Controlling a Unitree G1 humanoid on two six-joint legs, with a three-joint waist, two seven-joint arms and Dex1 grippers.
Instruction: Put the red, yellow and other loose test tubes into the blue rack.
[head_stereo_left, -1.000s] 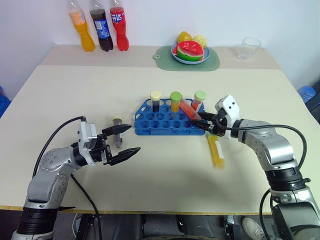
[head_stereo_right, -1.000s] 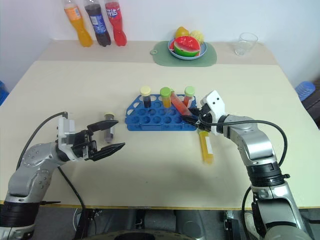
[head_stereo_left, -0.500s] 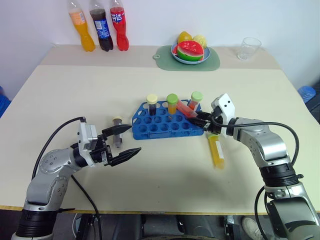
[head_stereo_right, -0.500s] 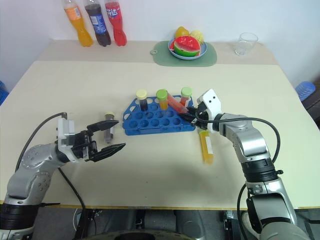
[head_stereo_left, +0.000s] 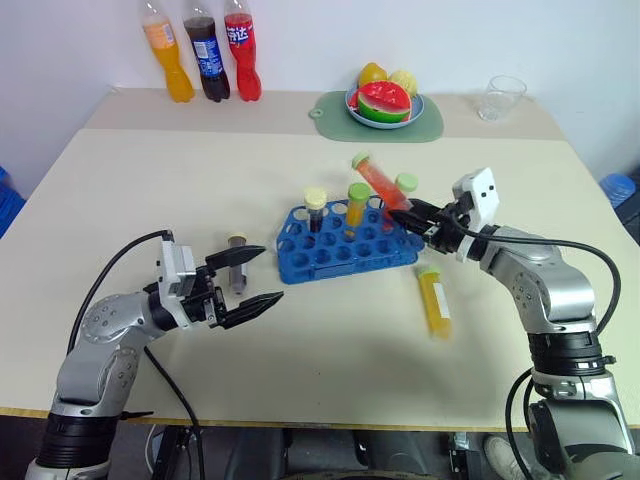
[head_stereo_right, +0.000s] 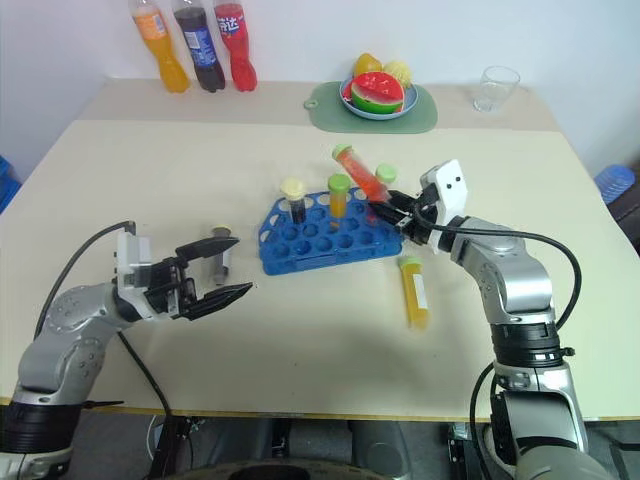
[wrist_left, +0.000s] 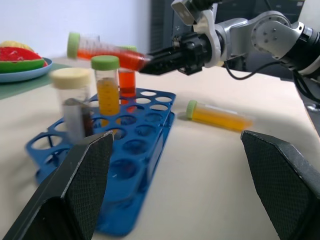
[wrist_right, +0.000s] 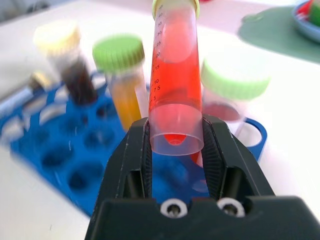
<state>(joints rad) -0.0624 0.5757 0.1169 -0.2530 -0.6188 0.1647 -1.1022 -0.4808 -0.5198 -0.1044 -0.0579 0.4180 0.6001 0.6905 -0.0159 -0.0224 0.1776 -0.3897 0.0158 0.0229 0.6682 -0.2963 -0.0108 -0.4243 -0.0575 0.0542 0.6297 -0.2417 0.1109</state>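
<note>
My right gripper (head_stereo_left: 410, 213) is shut on the bottom end of the red tube (head_stereo_left: 380, 182) and holds it slanted above the right end of the blue rack (head_stereo_left: 335, 262), green cap up and away from me. The rack sits askew on the table with three capped tubes standing in its back row. A yellow tube (head_stereo_left: 435, 302) lies on the table just right of the rack. The dark brown tube (head_stereo_left: 237, 268) lies left of the rack, right beside my left gripper (head_stereo_left: 268, 273), which is open and holds nothing.
Three soda bottles (head_stereo_left: 202, 52) stand at the far left edge. A fruit plate (head_stereo_left: 420, 105) on a green mat and a clear cup (head_stereo_left: 500, 97) sit at the far right. Bare tabletop lies in front of the rack.
My right gripper closed on the red tube, which lay across the rack's right end, and lifted it up. The rack swung askew as the tube came away. My left arm stayed put.
</note>
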